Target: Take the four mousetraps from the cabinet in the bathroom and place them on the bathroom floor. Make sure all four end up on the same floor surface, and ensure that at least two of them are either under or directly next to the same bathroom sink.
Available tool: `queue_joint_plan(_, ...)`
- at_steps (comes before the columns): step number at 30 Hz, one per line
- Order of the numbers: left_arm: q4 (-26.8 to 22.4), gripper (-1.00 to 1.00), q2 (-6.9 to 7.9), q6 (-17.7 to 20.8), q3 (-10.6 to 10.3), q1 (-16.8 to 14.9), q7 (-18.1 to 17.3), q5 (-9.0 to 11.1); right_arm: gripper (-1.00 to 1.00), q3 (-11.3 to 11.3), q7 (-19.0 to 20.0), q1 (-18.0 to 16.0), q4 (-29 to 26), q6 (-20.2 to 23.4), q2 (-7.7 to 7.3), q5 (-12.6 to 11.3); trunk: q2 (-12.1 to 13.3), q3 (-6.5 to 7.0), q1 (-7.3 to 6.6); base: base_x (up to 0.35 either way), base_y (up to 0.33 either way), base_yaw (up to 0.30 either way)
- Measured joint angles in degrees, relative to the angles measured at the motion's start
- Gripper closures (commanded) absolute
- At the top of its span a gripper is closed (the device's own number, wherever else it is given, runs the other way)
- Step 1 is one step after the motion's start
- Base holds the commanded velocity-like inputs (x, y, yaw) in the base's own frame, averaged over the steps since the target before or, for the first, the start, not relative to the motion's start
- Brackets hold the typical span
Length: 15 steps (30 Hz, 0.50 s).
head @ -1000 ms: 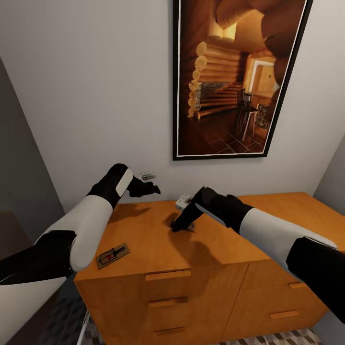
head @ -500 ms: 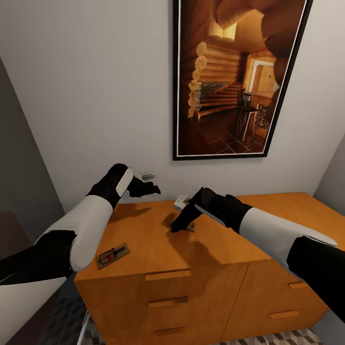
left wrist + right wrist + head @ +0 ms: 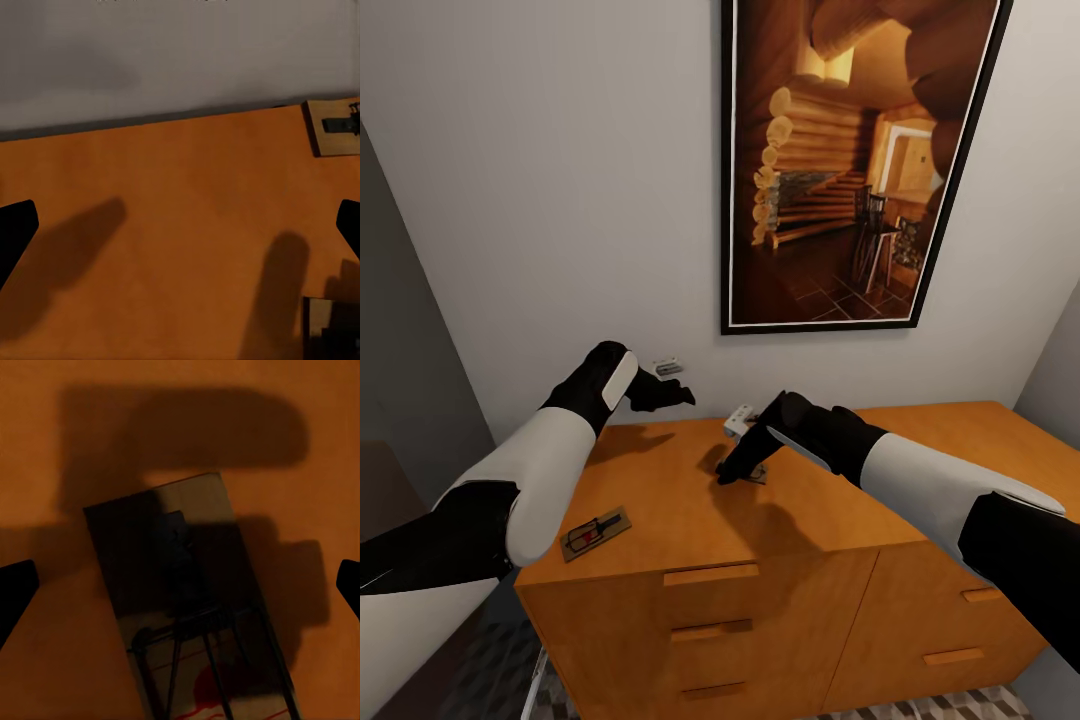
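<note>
Standing against the white wall (image 3: 540, 180), below a framed picture of a log interior (image 3: 855, 165): the cabinet (image 3: 800, 600), its near and right parts cut off by the frame edge, three bar handles showing down the middle and two at the right. Showing at the bottom edge: slivers of the cube-patterned bathroom floor (image 3: 920, 712).

Reaching in over the top: two arms. Hovering near the far left corner, the left gripper (image 3: 678, 396), fingers spread wide with bare wood between them in its wrist view.

Pointing down at mid-top, the right gripper (image 3: 732, 472), also spread wide, one mousetrap (image 3: 196, 607) lying centred between the fingertips (image 3: 16, 589), shadowed, its near end cropped.

Counting traps on top: three at least — another at the near left corner (image 3: 596, 531), a third by the wall (image 3: 334, 127), cropped; possibly the right gripper's trap again at that view's edge (image 3: 330, 330).
</note>
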Motion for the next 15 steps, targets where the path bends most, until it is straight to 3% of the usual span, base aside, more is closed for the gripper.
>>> queue_joint_plan(15,-0.2,-1.00,-0.02,0.0,0.0,0.0,0.0,0.0,-1.00,-0.1,0.0,0.0,0.2,0.0,0.00,-0.4,0.0,0.00,0.00,0.000,0.000,0.000)
